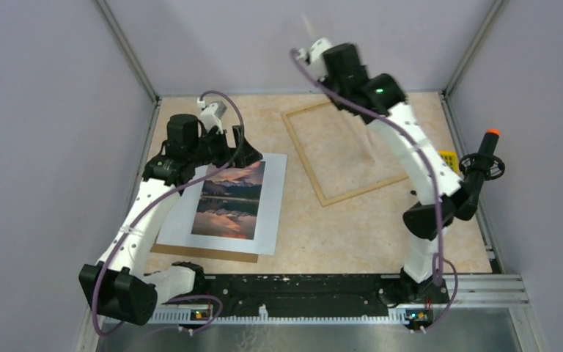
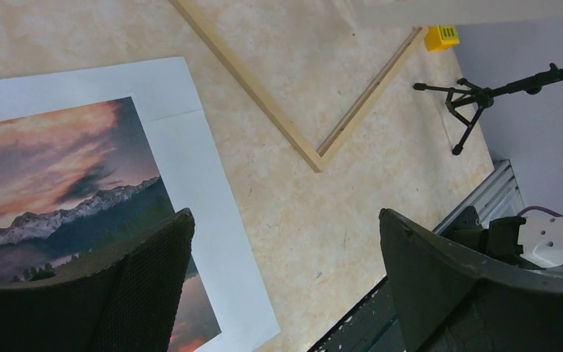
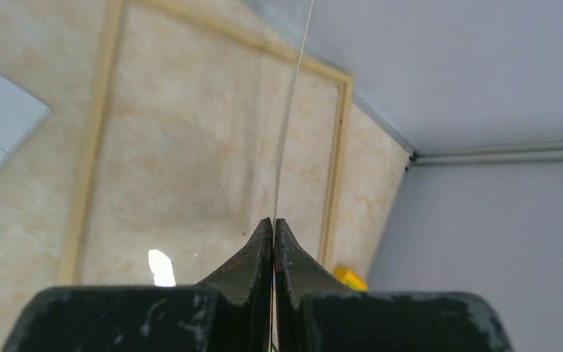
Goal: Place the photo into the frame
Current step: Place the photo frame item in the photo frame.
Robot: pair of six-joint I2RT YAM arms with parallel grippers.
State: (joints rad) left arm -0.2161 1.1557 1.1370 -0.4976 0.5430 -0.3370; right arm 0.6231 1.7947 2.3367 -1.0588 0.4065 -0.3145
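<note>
The photo (image 1: 229, 199), an orange-pink and dark blue landscape print, lies flat on a white sheet (image 1: 273, 213) at the left of the table. My left gripper (image 1: 218, 144) hovers over the photo's far end, open and holding nothing; in the left wrist view its fingers (image 2: 154, 257) straddle the photo (image 2: 51, 176) and the sheet's edge (image 2: 212, 213). The light wood frame (image 1: 363, 191) lies with a clear pane in it at the back centre, also seen in the wrist views (image 2: 262, 103) (image 3: 92, 147). My right gripper (image 3: 273, 220) is raised above the frame, shut on a thin pale sheet (image 3: 289, 110) seen edge-on.
A brown backing board (image 1: 205, 253) shows under the white sheet's near edge. A small yellow block (image 1: 447, 158) sits by the right wall, with an orange-tipped stand (image 1: 484, 158) beside it. Grey walls close in on three sides, and the arms' base rail (image 1: 315, 290) runs along the near edge.
</note>
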